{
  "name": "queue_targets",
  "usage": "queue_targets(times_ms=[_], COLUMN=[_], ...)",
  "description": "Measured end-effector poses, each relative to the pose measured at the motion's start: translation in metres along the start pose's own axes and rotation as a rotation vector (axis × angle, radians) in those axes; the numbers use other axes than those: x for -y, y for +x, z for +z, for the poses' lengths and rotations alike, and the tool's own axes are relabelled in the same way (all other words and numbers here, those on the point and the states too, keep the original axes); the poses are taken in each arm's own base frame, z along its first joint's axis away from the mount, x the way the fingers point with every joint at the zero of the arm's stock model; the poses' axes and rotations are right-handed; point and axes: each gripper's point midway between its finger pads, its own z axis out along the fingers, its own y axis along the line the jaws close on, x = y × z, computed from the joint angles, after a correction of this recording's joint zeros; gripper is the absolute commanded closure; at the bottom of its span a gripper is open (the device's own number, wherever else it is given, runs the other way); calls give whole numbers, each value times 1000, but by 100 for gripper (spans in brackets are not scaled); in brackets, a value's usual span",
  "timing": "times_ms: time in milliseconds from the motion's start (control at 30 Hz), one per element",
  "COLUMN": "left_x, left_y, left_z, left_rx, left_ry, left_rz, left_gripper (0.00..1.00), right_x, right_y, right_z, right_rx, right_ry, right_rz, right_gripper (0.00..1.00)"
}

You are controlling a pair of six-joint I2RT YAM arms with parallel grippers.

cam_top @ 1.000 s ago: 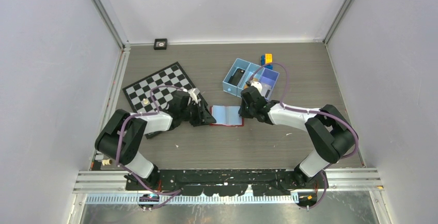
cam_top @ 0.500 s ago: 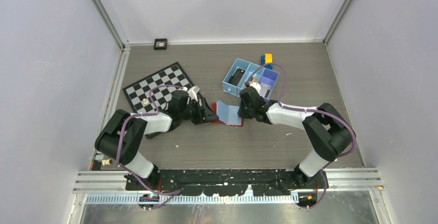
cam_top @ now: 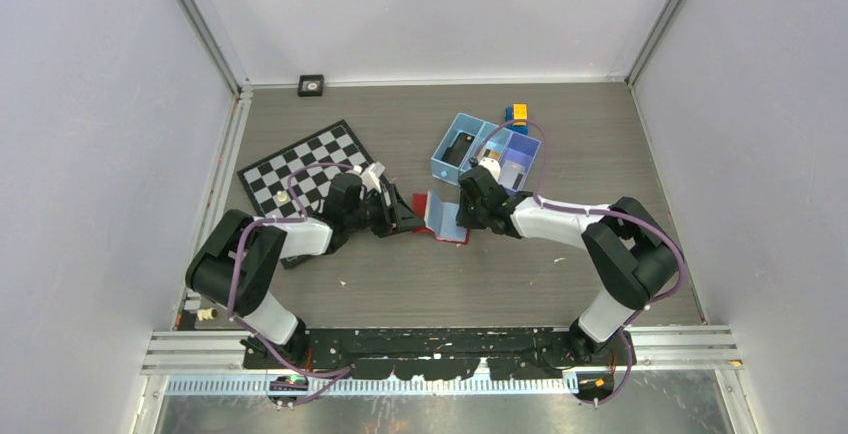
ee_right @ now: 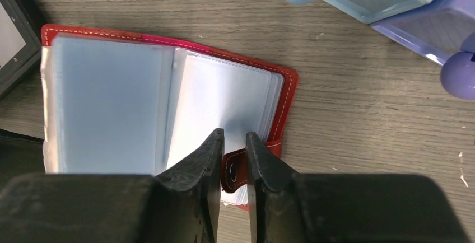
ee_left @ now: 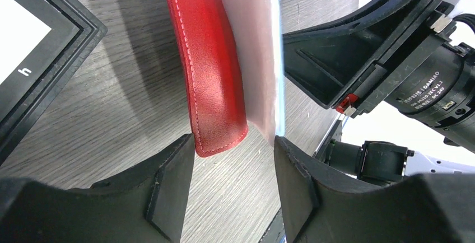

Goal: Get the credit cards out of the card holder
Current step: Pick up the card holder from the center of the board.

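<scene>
The card holder (cam_top: 436, 216) is a red wallet lying mid-table, its left cover raised on edge. In the right wrist view it (ee_right: 168, 108) lies open and shows pale blue-grey sleeves. No credit card shows in them. My right gripper (ee_right: 234, 159) is slightly open at the red snap tab (ee_right: 231, 169) at the wallet's near right edge. In the left wrist view the red cover (ee_left: 210, 69) stands curved with a pale sleeve behind it. My left gripper (ee_left: 234, 162) is open, and the cover's lower corner sits between its fingertips. The grippers face each other across the wallet, the left (cam_top: 408, 221) and the right (cam_top: 464, 216).
A blue three-compartment tray (cam_top: 447, 157) stands just behind the right gripper, with a yellow and blue block (cam_top: 517, 114) beyond it. A chessboard (cam_top: 310, 169) lies at the left, its edge in the left wrist view (ee_left: 33, 47). A small black object (cam_top: 311, 85) sits by the back wall.
The wallet's left cover has risen from flat on the table to standing on edge. The left gripper has shifted slightly back with it. The right gripper has stayed on the tab.
</scene>
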Motion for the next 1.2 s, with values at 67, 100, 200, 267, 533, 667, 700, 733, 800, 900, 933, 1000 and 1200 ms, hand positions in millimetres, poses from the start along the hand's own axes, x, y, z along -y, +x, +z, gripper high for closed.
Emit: queue_targets(times_ms=[67, 100, 200, 267, 533, 667, 700, 733, 800, 900, 933, 1000, 1200], left_x=[1, 1, -1, -2, -2, -1, -1, 0, 1, 2, 3, 3, 14], left_y=[-1, -1, -1, 0, 2, 1, 1, 1, 0, 0, 0, 0, -4], left_z=[0, 0, -1, -1, -2, -2, -2, -2, -2, -2, -2, -3, -1], left_rx=[4, 4, 7, 4, -3, -2, -2, -2, -2, 0, 0, 2, 12], left_ry=[3, 4, 4, 1, 7, 13, 14, 17, 22, 27, 28, 32, 90], left_rz=[3, 3, 1, -2, -6, -6, -7, -7, -7, -11, -13, -16, -15], left_gripper=[45, 45, 45, 45, 46, 46, 46, 46, 46, 47, 47, 47, 47], right_x=[0, 1, 3, 3, 1, -6, -9, -12, -16, -16, -14, -11, -17], right_y=[-1, 0, -3, -10, -36, -31, -27, -24, -14, 1, 5, 13, 8], right_z=[-1, -3, -11, -20, -47, -49, -48, -45, -36, -18, -13, -6, 4], right_rx=[5, 7, 18, 42, 139, 123, 109, 92, 47, -15, -34, -61, -77], right_ry=[10, 16, 31, 33, 31, -1, -14, -24, -36, -26, -19, -5, -20], right_rz=[-8, -11, -16, -17, -19, -43, -54, -62, -77, -90, -93, -98, -75], right_gripper=[68, 65, 62, 57, 50, 53, 55, 57, 62, 70, 73, 78, 84])
